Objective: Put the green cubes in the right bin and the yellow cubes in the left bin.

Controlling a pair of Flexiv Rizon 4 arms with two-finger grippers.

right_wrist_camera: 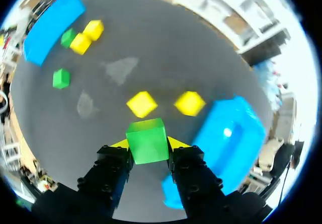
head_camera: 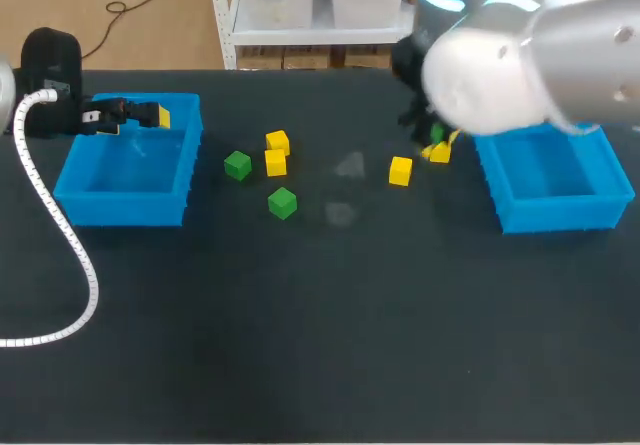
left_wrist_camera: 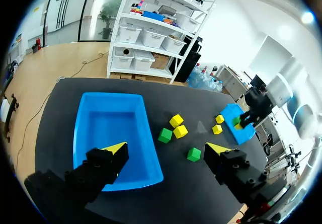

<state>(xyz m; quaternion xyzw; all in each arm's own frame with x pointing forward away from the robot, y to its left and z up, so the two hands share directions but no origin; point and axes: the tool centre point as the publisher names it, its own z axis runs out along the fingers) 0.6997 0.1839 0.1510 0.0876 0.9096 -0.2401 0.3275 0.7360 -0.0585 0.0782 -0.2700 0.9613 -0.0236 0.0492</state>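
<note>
Right gripper [right_wrist_camera: 147, 146] is clamping 1 green cube [right_wrist_camera: 147, 141] by 2 opposite faces, lifted clear just beside the right bin [right_wrist_camera: 236, 128], toward the table's [head_camera: 300, 315] far right corner, probably ready for dropping in. Left gripper [left_wrist_camera: 167, 148], fingers wide apart and empty, is hovering over the left bin [left_wrist_camera: 108, 123]. 2 yellow cubes [right_wrist_camera: 142, 104] are lying below the carried cube. Nothing is blocking the bin.

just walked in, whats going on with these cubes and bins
The right gripper is shut on a green cube, near the right blue plastic bin. The left gripper hangs open and empty over the left blue plastic bin, which holds nothing. Two more green cubes and four yellow cubes lie on the black table between the bins.
</note>
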